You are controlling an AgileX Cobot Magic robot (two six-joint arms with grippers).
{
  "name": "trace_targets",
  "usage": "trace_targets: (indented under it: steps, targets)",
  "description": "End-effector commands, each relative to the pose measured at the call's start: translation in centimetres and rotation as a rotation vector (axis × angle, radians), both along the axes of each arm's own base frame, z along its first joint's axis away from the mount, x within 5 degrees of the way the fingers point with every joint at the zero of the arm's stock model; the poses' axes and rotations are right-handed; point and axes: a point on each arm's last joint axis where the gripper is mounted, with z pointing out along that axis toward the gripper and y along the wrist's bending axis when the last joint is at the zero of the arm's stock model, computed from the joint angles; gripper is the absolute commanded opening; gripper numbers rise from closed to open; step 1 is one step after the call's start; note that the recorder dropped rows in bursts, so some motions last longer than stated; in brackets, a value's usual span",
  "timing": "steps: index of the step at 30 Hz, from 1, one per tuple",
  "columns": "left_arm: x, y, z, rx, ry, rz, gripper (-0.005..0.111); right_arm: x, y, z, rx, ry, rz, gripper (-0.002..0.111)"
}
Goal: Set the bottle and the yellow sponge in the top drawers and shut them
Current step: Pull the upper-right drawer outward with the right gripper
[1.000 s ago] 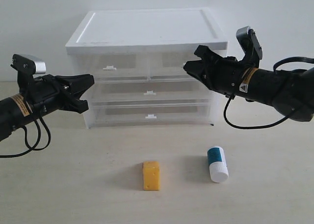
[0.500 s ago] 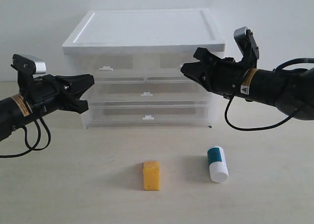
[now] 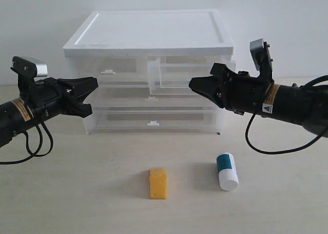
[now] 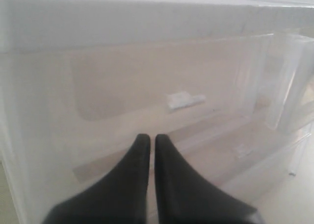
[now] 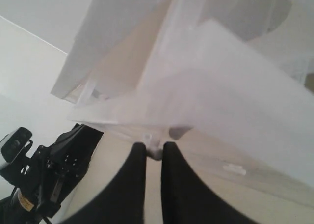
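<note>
Translucent plastic right top drawer (image 3: pixel 174 72) juts partway out of the white-topped cabinet (image 3: pixel 148 31) in the exterior view, the black right pincer (image 3: pixel 191 83) at its front, while the left pincer (image 3: pixel 94 83) hangs pressed together, empty, near the shut left top drawer (image 3: pixel 110 65); the teal white-capped bottle (image 3: pixel 227 171) and blocky yellow sponge (image 3: pixel 158 183) lie apart on the counter (image 3: pixel 77 193), open room around both. The left wrist view shows those fingers (image 4: pixel 140 155) tip to tip, short of the left white handle (image 4: pixel 184 100). The right wrist view shows tips pinching the right white handle (image 5: pixel 154 150).
</note>
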Motion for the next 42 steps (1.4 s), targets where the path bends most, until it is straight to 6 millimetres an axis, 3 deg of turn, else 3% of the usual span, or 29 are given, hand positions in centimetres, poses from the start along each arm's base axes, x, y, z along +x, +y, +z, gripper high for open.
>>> trace_targets:
  steps: [1, 11, 22, 35, 38, 42]
  targets:
    - [0.2, -0.3, 0.3, -0.02, -0.024, 0.001, 0.004, -1.1, 0.2, -0.6, -0.065, -0.002, 0.094, 0.0]
    - [1.2, -2.4, 0.8, 0.07, -0.028, -0.016, 0.004, -2.8, 0.5, -0.4, -0.101, 0.002, 0.231, 0.0]
    - [1.3, -2.5, 0.9, 0.063, -0.037, -0.005, 0.004, -6.5, 0.0, 1.0, -0.158, -0.039, 0.286, 0.0]
    - [1.2, -2.5, 0.8, 0.065, -0.032, -0.007, 0.004, -6.6, -0.2, 0.9, -0.153, -0.078, 0.242, 0.0]
    - [1.2, -2.5, 0.8, 0.061, -0.029, -0.007, 0.004, -6.6, -0.2, 1.0, -0.143, -0.089, 0.234, 0.011]
    - [1.2, -2.6, 0.8, 0.065, -0.029, -0.016, 0.004, -6.6, -0.1, 1.8, -0.076, -0.136, 0.242, 0.044]
